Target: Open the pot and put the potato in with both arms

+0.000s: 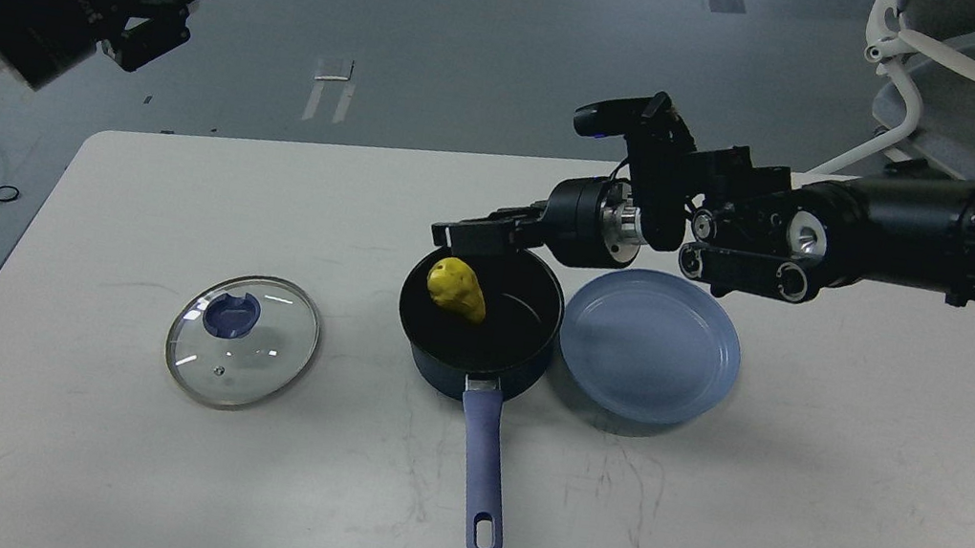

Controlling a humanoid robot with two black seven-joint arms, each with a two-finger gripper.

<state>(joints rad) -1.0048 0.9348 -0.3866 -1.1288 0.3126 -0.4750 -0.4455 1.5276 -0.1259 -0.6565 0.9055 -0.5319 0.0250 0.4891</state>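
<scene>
The dark navy pot [435,365] stands uncovered mid-table, its periwinkle handle [486,467] pointing toward me. The yellow potato [456,289] is inside the pot, at its left side. My right gripper [459,235] hangs over the pot's far rim, its fingertips just above the potato's top. The dark fingers overlap side-on, so I cannot tell whether they are open, but they do not touch the potato. My left gripper [171,14] is raised high at the upper left, off the table, open and empty.
The glass lid [243,342] with a blue knob lies flat on the table left of the pot. A grey-blue plate [651,347] sits touching the pot's right side. A white chair [943,71] stands beyond the table's far right.
</scene>
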